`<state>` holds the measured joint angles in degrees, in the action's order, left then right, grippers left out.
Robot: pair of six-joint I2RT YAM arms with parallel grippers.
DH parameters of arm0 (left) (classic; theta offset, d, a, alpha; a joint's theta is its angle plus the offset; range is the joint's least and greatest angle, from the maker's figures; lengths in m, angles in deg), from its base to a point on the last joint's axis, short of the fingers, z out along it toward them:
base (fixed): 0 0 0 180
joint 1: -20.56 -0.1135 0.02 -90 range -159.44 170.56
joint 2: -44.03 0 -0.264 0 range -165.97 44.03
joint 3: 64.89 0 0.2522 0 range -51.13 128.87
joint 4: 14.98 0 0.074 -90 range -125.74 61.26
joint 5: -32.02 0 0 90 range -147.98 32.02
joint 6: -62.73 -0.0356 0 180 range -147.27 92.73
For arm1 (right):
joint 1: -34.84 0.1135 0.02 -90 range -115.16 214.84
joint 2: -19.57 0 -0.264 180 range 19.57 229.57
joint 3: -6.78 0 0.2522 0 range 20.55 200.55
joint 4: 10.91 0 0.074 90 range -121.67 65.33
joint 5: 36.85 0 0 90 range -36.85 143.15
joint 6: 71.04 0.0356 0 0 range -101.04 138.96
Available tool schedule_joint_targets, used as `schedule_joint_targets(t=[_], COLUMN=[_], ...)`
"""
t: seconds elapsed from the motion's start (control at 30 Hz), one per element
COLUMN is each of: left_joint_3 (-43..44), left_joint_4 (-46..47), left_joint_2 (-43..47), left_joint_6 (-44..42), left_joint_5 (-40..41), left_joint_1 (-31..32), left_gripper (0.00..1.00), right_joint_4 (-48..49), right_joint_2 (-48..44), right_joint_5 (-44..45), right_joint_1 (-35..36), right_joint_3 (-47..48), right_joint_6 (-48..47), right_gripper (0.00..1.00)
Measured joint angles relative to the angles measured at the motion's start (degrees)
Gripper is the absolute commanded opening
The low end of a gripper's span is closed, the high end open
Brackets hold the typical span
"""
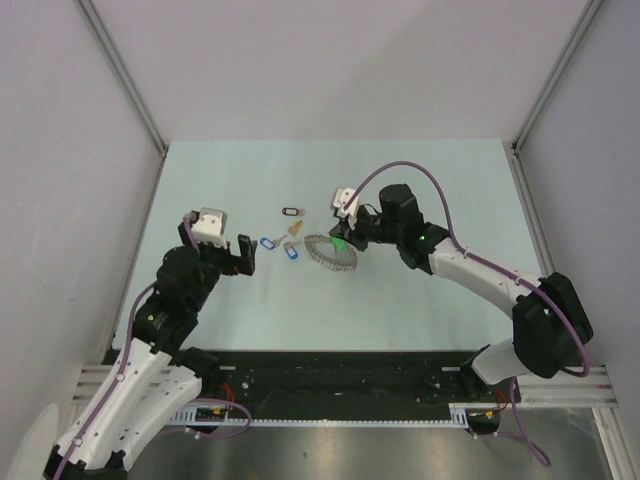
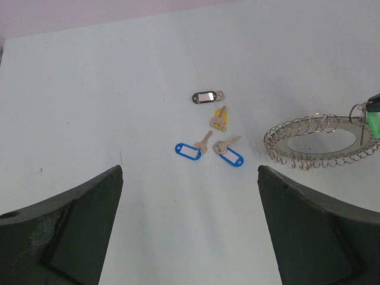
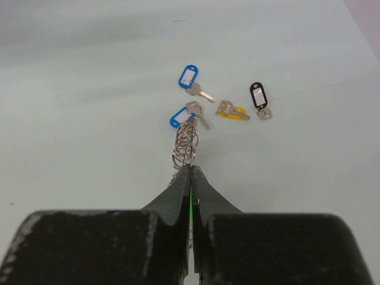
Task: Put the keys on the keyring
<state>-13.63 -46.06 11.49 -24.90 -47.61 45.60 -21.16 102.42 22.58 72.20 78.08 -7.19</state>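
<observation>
The keyring (image 1: pixel 330 252), a silver coiled loop, is held up above mid-table; it also shows in the left wrist view (image 2: pixel 320 139). My right gripper (image 1: pixel 343 238) is shut at the ring's right rim, with a green key tag (image 3: pixel 190 205) pinched between its fingers and the ring's coils (image 3: pixel 186 142) just beyond the tips. Loose keys lie left of the ring: black-tagged (image 2: pixel 205 96), yellow-tagged (image 2: pixel 219 117) and two blue-tagged (image 2: pixel 189 150) (image 2: pixel 230 157). My left gripper (image 1: pixel 243 256) is open with nothing in it, short of the blue keys.
The pale table (image 1: pixel 230 180) is walled by grey panels at the back and both sides. A black rail (image 1: pixel 340 380) with the arm bases runs along the near edge.
</observation>
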Motion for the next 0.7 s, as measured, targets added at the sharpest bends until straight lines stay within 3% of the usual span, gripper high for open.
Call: schedule_joint_targets(t=[0.27, 0.7], left_joint_3=[-0.1, -0.2], left_joint_4=[0.0, -0.1], left_joint_2=[2.0, 1.8], left_joint_6=[-0.4, -0.4], left_joint_5=[2.0, 2.0], left_joint_1=[-0.2, -0.4], left_gripper=[1.0, 1.0], right_joint_4=[0.0, -2.0], right_joint_2=[2.9, -0.2], right_joint_5=[2.9, 4.5], right_joint_1=[2.5, 9.1], right_joint_3=[0.2, -15.2], right_joint_6=[-0.3, 6.9], right_gripper=[0.0, 0.0])
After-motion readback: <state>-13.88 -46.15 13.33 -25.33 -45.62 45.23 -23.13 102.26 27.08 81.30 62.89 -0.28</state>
